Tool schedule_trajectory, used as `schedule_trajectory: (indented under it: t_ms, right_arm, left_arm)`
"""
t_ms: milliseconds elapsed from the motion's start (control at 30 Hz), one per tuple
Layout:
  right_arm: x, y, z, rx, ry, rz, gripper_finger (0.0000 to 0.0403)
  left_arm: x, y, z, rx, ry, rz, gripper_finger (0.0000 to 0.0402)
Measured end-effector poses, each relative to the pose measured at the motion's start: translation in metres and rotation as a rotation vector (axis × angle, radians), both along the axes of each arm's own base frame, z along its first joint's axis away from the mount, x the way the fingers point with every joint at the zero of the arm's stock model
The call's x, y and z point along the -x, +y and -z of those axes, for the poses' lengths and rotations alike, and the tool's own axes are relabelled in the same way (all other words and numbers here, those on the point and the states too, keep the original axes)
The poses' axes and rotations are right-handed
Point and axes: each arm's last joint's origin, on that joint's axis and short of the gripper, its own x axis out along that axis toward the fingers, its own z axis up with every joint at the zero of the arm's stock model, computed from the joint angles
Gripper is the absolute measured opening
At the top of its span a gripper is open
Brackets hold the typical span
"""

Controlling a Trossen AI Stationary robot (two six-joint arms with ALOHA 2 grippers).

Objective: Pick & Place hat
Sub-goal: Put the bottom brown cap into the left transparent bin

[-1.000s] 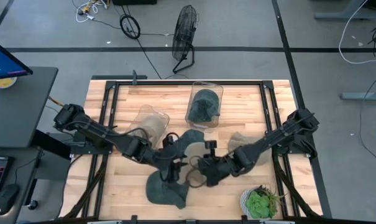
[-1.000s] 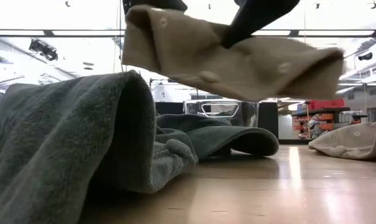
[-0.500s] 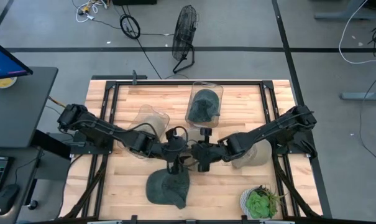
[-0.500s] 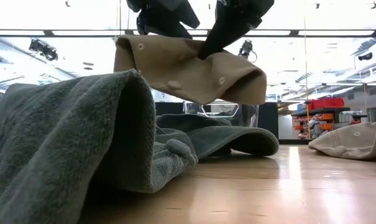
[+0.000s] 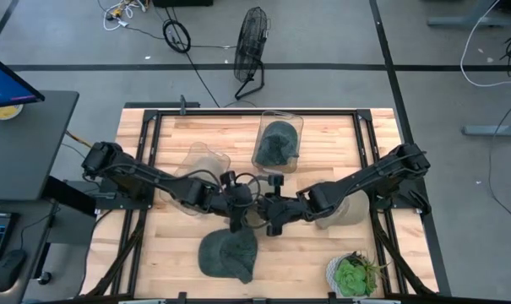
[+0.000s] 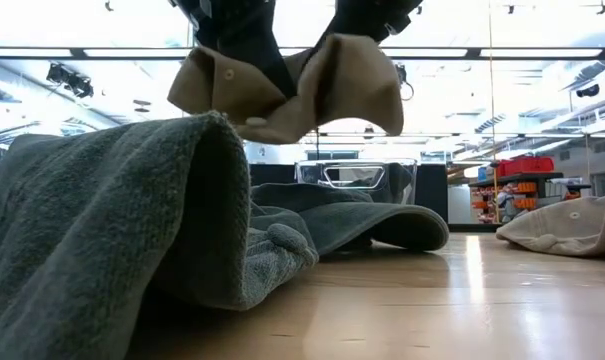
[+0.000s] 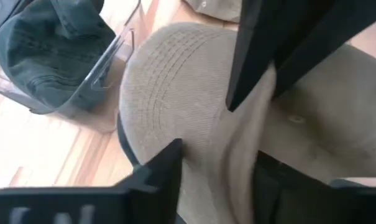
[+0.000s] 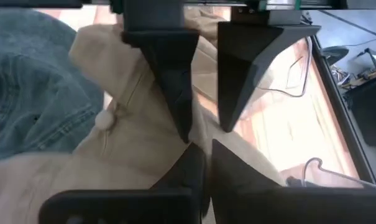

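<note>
the tan hat [image 6: 287, 85] hangs above the middle of the counter [image 5: 314, 253], pinched by the right pincer [image 5: 268, 209], with the left pincer still partly open around a fold of its cloth. a second ago it hung spread out from the right pincer; now the two pincers have drawn close and the hat is bunched into a fold. below it lies a dark green hat [image 5: 227, 254]; another tan hat [image 5: 344, 209] rests to the right. no readable writing shows.
</note>
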Motion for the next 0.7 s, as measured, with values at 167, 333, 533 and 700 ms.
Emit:
schedule_trajectory:
  t_ms: [167,333,533,700]
  right_arm:
    - [0.002,-0.001,0.005,-0.008,0.001,0.020,0.0038]
    - [0.006,0.006,0.007,-0.037,0.000,0.037,0.0090]
    - [0.016,0.030,0.007,-0.066,0.000,-0.015,0.0145]
    - [0.023,0.044,0.008,-0.126,-0.013,-0.006,0.0171]
  left_arm:
    - [0.003,-0.004,-0.001,0.003,-0.001,0.005,0.0023]
    - [0.011,-0.009,-0.003,0.007,0.050,-0.059,0.0015]
    - [0.033,-0.022,-0.032,-0.111,0.164,-0.161,0.0009]
    - [0.062,-0.033,-0.076,-0.190,0.230,-0.230,0.0012]
